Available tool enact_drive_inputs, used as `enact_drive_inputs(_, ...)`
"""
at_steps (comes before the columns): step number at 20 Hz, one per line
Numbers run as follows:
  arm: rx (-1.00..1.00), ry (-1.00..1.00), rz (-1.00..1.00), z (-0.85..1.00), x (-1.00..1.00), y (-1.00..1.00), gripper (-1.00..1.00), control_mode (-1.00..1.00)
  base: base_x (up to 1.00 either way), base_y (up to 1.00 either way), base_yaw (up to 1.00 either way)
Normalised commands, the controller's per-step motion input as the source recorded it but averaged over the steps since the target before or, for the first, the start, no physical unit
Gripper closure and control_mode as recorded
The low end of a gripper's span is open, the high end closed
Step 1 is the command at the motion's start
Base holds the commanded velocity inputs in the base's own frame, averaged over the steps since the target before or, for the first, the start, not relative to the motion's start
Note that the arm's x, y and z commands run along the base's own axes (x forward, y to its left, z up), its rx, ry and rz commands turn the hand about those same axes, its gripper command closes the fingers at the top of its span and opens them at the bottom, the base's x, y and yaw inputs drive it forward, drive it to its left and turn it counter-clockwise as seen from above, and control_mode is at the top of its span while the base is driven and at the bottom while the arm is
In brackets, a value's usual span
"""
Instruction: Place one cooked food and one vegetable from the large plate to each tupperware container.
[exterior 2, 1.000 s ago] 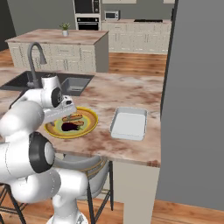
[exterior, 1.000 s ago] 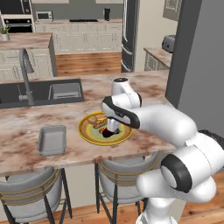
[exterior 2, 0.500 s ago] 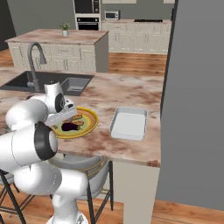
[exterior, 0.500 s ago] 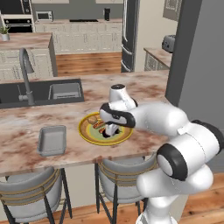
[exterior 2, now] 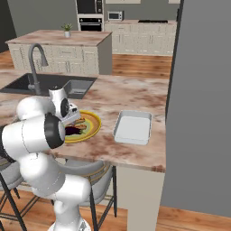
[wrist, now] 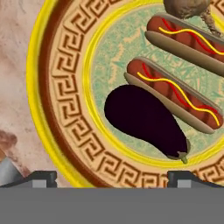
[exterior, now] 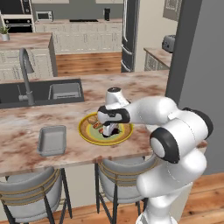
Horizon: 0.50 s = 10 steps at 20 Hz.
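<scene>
The large plate (wrist: 35, 87) has a yellow rim and a pale green centre. On it lie two hot dogs, one (wrist: 175, 96) in the middle and one (wrist: 188, 37) further up. A dark purple elongated vegetable (wrist: 140, 118) rests right beside the nearer hot dog, and a tan round vegetable (wrist: 186, 6) shows at the top edge. My gripper (wrist: 111, 179) hangs open just above the plate, its fingertips (wrist: 41, 177) spread wide with nothing between them. From the base, the gripper (exterior: 108, 129) is over the plate (exterior: 85, 133). A grey tupperware tray (exterior: 52, 140) lies to the left, a whitish one (exterior 2: 133, 127) to the right.
A dark sink basin (exterior: 41, 92) with a tall faucet (exterior: 26, 74) sits at the back left of the marble counter. A grey wall (exterior 2: 198, 99) rises at the right end. Two stools (exterior: 118, 175) stand under the counter's front edge.
The hand has come down from above the plate to just over the food. The jaws have stayed open, and the food and trays have not moved.
</scene>
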Motion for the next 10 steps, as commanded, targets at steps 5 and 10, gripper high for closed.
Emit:
enact_drive_inputs(5,0.0,0.0,0.05,-0.25,0.4,0.05,-1.0,-1.0,0.0,0.0,0.0)
enact_drive_inputs(10,0.0,0.0,0.04,-0.24,0.44,0.11,-1.0,-1.0,0.0,0.0,0.0)
